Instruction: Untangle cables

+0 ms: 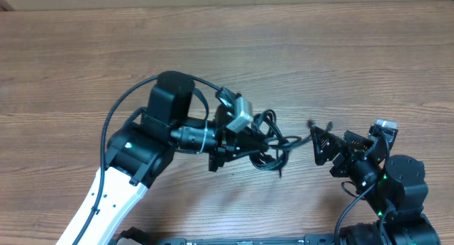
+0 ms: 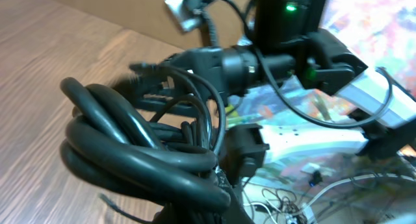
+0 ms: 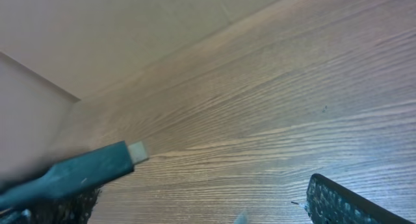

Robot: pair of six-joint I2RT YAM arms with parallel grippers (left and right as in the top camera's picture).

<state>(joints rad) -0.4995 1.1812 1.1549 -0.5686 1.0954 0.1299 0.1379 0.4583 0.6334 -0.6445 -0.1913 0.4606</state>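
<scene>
Wood-grain surface (image 1: 106, 53). Noted cables (image 1: 278, 142) bunched at centre, long axis left-right, plug (image 3: 91, 172) aimed right. Left hand (image 1: 252, 145) grasping cables; right hand (image 1: 318, 142) released beside plug.

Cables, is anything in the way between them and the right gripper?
No, nothing visible is in the way. The right gripper is open just beside the cables, and only a strip of the table shows between them. One plug end sits by one of its fingers.

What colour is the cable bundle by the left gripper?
Black. The cables show best in the left wrist view.
</scene>
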